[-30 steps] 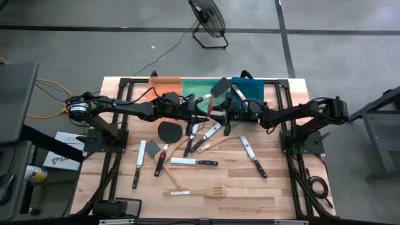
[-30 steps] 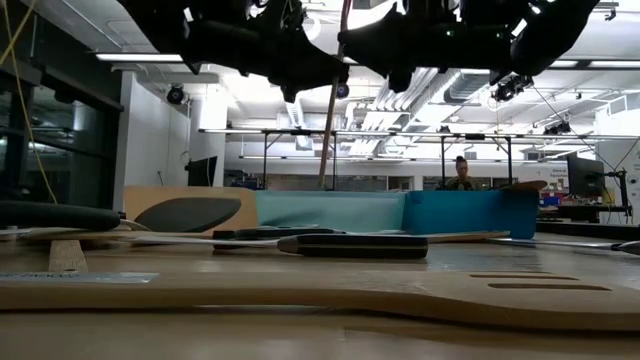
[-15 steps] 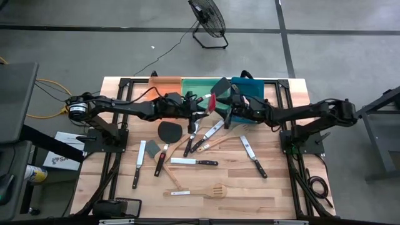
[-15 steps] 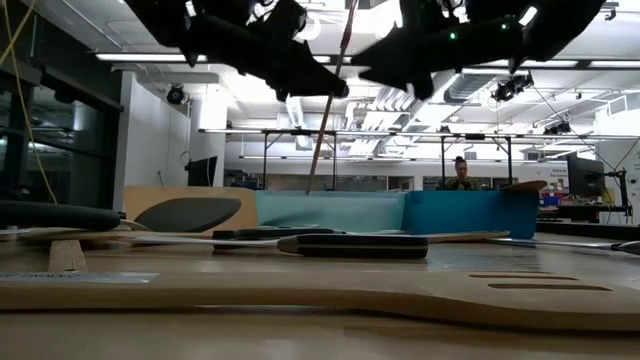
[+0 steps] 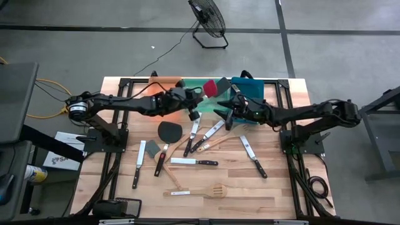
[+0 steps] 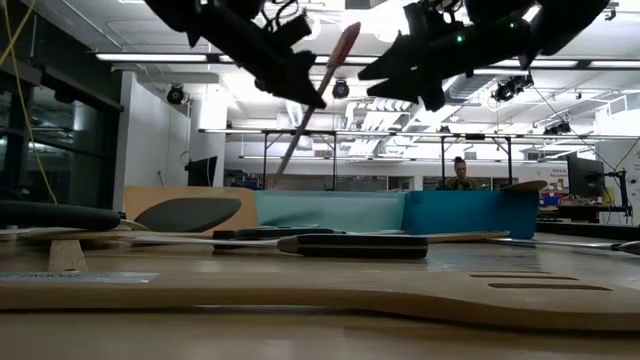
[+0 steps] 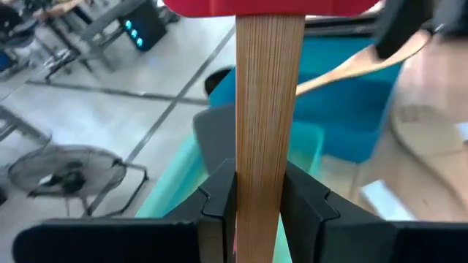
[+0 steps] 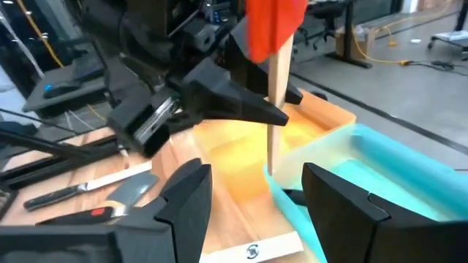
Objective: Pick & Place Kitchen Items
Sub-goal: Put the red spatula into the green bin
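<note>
A red spatula [image 5: 217, 87] with a pale wooden handle [image 6: 305, 115] hangs in the air above the green tray [image 5: 192, 83]. My left gripper [image 5: 195, 102] is shut on its handle and reaches in from the table's left. In the low view the red head [image 6: 345, 45] is up and the handle slants down to the left. My right gripper [image 8: 267, 193] stands open a little to the right of the spatula [image 8: 276, 44], its fingers pointing toward it with nothing between them. My left gripper [image 7: 256, 201] pinches the wooden handle [image 7: 268, 168] between its two fingers [image 7: 218, 201], one on each narrow side. It grips somewhat nearer the red head than the free end. The fingers come in nearly level from the table's left and lie across the handle. The spatula is lifted clear and slants, head uppermost.
Orange [image 5: 164, 83], green and blue [image 5: 251, 87] trays line the far edge; a wooden spoon [image 7: 358, 62] leans out of the blue one. Knives [image 5: 195, 162], a black spatula [image 5: 168, 131] and a wooden slotted turner [image 5: 199, 190] lie scattered mid-table. A person [image 6: 461, 172] sits far behind.
My left gripper has turned and moved toward the far edge. The spatula has tipped from upright to a slant, its head toward the table's right and its free end swung left. My right gripper, which was at the handle, now stands off it and has turned and come down a little.
</note>
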